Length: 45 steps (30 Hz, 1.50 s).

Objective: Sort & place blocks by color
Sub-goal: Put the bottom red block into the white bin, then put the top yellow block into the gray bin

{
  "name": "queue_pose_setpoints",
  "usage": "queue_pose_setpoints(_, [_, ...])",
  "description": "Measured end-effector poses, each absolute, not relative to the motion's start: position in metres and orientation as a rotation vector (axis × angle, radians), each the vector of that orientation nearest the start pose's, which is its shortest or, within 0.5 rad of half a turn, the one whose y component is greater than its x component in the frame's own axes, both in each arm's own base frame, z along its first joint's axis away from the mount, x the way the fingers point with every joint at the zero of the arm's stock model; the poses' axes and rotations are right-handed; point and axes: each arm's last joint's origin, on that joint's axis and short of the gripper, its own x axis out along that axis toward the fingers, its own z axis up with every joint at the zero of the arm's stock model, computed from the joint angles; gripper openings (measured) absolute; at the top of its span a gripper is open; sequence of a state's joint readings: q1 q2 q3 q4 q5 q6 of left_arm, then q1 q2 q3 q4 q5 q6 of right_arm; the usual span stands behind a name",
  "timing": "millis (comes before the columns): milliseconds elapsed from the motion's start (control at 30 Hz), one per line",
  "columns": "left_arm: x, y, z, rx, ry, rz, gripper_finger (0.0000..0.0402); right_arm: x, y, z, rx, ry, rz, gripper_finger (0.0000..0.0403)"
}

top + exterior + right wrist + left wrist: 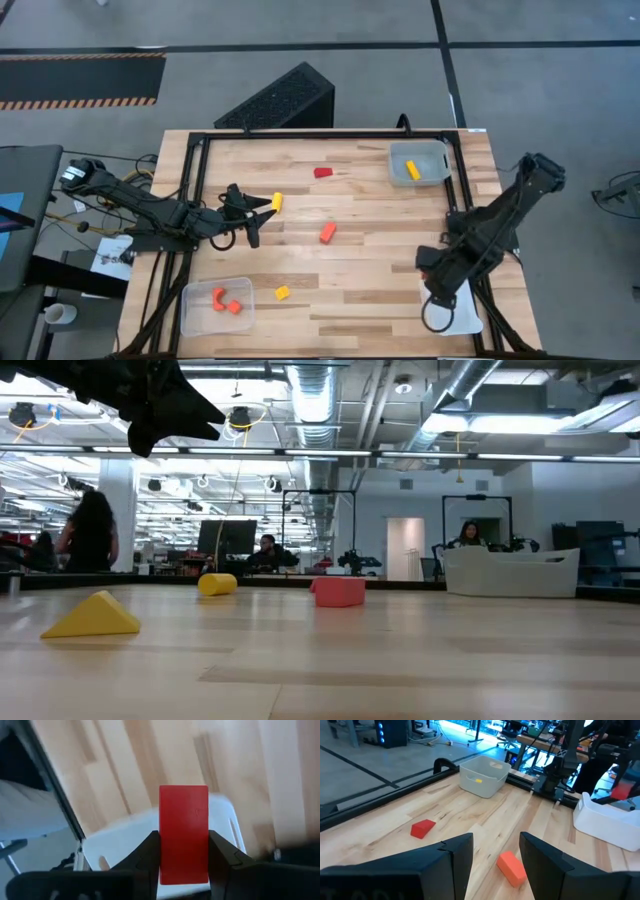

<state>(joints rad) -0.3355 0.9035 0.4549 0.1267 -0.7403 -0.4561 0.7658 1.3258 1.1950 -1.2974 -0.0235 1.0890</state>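
My right gripper [183, 840] hangs above the white tray [120, 840] at the table's near right corner, shut on a red block [183, 815]. In the high view the arm [440, 280] hides the block. My left gripper [496, 845] stands open above the table's left half [262, 212], holding nothing. A yellow block lies just beyond its fingers. Loose on the wood lie a red block [323, 172], the yellow block [277, 201], an orange block [327, 232] and a yellow wedge [282, 293]. My right gripper pinches the red block by two opposite long sides [162, 855] between its two fingers. The fingers come from above, pointing down, and lie along the block. The block stands out past the fingertips and hangs clear above the white tray.
A clear tray [195, 315] at the near left holds two orange blocks [226, 302]. A grey tray [432, 158] at the far right holds a yellow block [412, 170]. A black frame [300, 135] runs round the table's edges. People sit in the room beyond the far edge.
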Motion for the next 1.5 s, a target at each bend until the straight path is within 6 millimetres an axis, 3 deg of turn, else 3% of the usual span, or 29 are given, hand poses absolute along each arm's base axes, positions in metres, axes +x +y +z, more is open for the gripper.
queue_pose_setpoints(233, [0.184,-0.043,0.230,-0.281,0.181,0.454,0.0148,0.145,0.170,0.256,0.415,1.662,-0.247,0.0116])
queue_pose_setpoints(433, [0.184,-0.044,0.230,-0.292,0.182,0.447,0.0148,0.143,0.182,0.220,0.527,1.709,-0.151,0.0128])
queue_pose_setpoints(767, [0.184,-0.044,0.230,-0.309,0.182,0.439,0.0148,0.137,0.186,0.186,0.610,1.680,-0.054,0.0131])
queue_pose_setpoints(967, [0.184,-0.044,0.230,-0.315,0.181,0.439,0.0148,0.136,0.187,0.171,0.641,1.646,0.012,0.0140])
queue_pose_setpoints(1100, [0.184,-0.044,0.230,-0.318,0.180,0.440,0.0148,0.128,0.185,0.164,0.640,1.673,-0.036,0.0152])
queue_pose_setpoints(1500, [0.184,-0.044,0.230,-0.338,0.180,0.434,0.0148,0.125,0.187,0.162,0.651,1.682,-0.043,0.0234])
